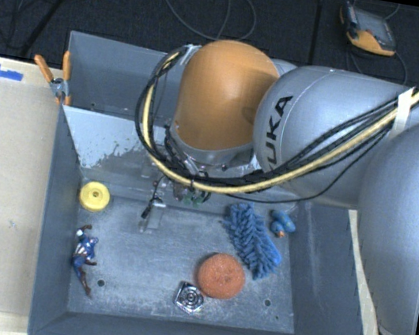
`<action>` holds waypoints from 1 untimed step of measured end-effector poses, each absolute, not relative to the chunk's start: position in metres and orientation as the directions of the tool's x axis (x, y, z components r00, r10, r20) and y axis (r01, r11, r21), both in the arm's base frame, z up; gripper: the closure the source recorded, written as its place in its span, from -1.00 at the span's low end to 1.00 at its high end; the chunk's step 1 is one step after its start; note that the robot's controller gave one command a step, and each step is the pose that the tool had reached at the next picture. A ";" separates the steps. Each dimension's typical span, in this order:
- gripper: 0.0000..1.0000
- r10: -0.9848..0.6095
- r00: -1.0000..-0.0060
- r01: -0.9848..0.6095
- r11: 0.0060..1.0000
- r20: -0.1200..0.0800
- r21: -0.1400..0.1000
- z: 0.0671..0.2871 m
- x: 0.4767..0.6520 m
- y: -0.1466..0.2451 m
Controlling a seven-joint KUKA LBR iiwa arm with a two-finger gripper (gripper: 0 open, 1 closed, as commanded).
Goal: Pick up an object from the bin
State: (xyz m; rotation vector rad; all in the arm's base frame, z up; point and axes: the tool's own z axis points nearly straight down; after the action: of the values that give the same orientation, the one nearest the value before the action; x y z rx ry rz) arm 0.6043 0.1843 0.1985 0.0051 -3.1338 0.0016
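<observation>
Six things scattered; gripper (152, 213) over bare bin floor (168, 264) right of disc (94, 196), opening untellable; closing here likely grabs nothing.

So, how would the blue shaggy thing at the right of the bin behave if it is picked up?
The blue shaggy thing looks like a bundle of soft strands, so it would probably sag, and is likely light. It lies long and flat, so rolling seems unlikely.

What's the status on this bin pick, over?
Copy: gripper over bare bin floor, nothing seen held. Nearest: yellow disc, view-left, apart. Also blue fuzzy mitt, view-right, apart; nothing in the way.
</observation>
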 end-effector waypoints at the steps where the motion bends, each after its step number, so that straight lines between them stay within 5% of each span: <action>1: -1.00 0.000 -1.000 0.000 1.000 0.000 0.000 0.204 0.606 0.183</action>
State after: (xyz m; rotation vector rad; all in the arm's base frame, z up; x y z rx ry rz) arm 0.6060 0.1834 0.2036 -0.0002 -3.1412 -0.0002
